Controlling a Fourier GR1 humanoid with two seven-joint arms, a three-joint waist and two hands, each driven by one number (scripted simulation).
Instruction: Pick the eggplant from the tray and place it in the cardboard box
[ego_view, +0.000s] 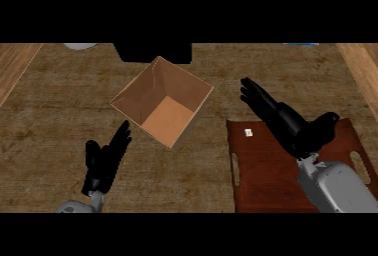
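The open cardboard box (164, 102) stands tilted like a diamond in the middle of the counter, and its inside shows nothing. A reddish-brown tray (255, 175) with handle slots lies at the lower right. My right hand (288, 125) hovers over the tray's far edge. Its fingers are straight and point up-left past the tray, and the thumb sticks out to the right. No eggplant shows; the hand and forearm hide part of the tray. A small white tag (249, 132) lies on the tray. My left hand (103, 162) rests open at the lower left, fingers up.
A black object (155, 52) stands behind the box at the far edge. A pale round thing (80, 46) shows at the top left, and a bit of blue (303, 44) at the top right. Lighter wooden strips (15, 65) run along both sides.
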